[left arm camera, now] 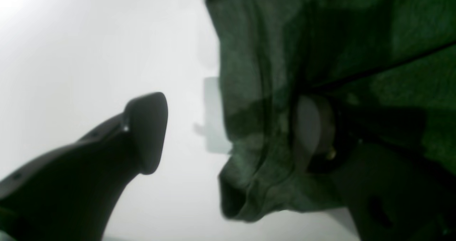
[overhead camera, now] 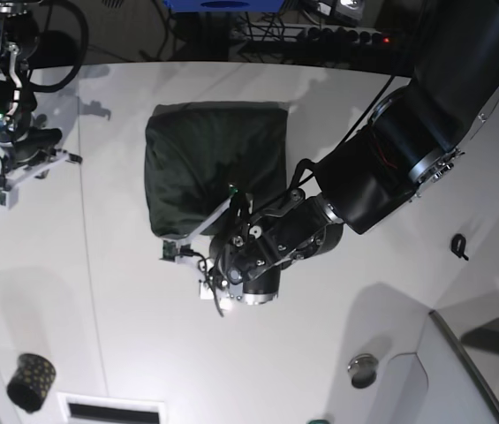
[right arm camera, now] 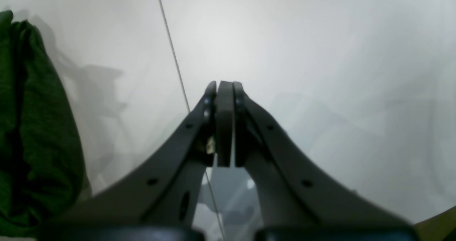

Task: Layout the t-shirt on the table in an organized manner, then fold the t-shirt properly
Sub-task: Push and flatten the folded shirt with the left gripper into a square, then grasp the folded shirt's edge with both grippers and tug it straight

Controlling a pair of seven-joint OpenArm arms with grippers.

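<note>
Base view showed us the shirt (overhead camera: 214, 168) folded on the table (overhead camera: 320, 371), its near edge at our left gripper (left arm camera: 228, 127). Its jaws stood wide, cloth under one, ungripped. Right gripper (right arm camera: 224, 91) was shut, empty.

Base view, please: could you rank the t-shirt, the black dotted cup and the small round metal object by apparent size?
1. t-shirt, by far the largest.
2. black dotted cup.
3. small round metal object, clearly smaller than the cup; both sit near the bottom of the view.
</note>
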